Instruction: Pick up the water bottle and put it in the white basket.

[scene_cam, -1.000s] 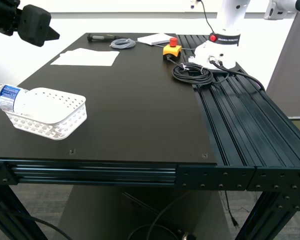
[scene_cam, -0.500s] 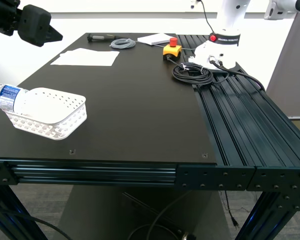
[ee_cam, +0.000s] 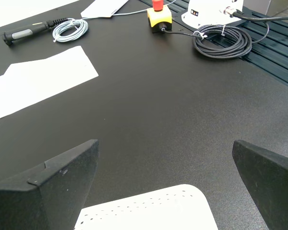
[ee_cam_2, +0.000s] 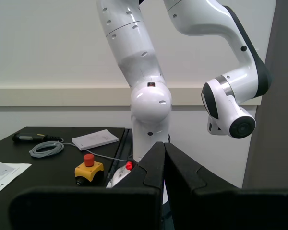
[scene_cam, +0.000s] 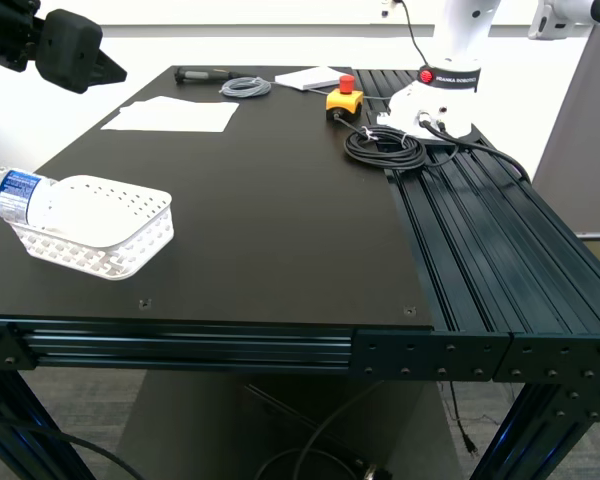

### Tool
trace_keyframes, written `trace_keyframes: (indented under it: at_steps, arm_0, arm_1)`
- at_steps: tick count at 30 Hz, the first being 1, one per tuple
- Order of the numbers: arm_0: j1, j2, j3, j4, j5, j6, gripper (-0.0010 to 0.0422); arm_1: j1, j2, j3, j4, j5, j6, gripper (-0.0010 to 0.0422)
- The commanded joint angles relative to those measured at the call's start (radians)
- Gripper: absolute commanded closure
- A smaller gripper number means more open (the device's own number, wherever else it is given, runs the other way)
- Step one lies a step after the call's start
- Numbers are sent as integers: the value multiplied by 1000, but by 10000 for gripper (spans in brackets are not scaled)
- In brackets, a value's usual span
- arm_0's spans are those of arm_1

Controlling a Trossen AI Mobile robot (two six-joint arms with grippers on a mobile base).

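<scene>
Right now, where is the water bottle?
The water bottle lies at the exterior view's left edge, resting across the left rim of the white basket with its base sticking out beyond it.

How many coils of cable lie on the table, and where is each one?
2. A black cable coil lies beside the white robot base at the exterior view's right. A small grey cable coil lies at the far edge, beside a black-handled tool. Others may be hidden.

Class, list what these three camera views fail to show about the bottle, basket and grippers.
- water bottle: base cut off by the exterior view's left edge; cap end hidden behind the white basket.
- my first gripper: fingertips out of frame.
- my second gripper: absent from the exterior view.
</scene>
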State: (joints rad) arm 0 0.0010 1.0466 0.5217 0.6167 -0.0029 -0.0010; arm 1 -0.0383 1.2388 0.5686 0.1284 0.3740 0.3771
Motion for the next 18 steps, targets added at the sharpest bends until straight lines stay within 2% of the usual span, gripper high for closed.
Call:
trace_keyframes:
  at_steps: [1, 18]
  arm_0:
    - [0, 0, 2, 3, 0, 0, 412]
    - [0, 0, 2, 3, 0, 0, 412]
  arm_1:
    - [0, 0, 1, 1, 1, 5, 30]
    - [-1, -1, 1, 9, -2, 5, 30]
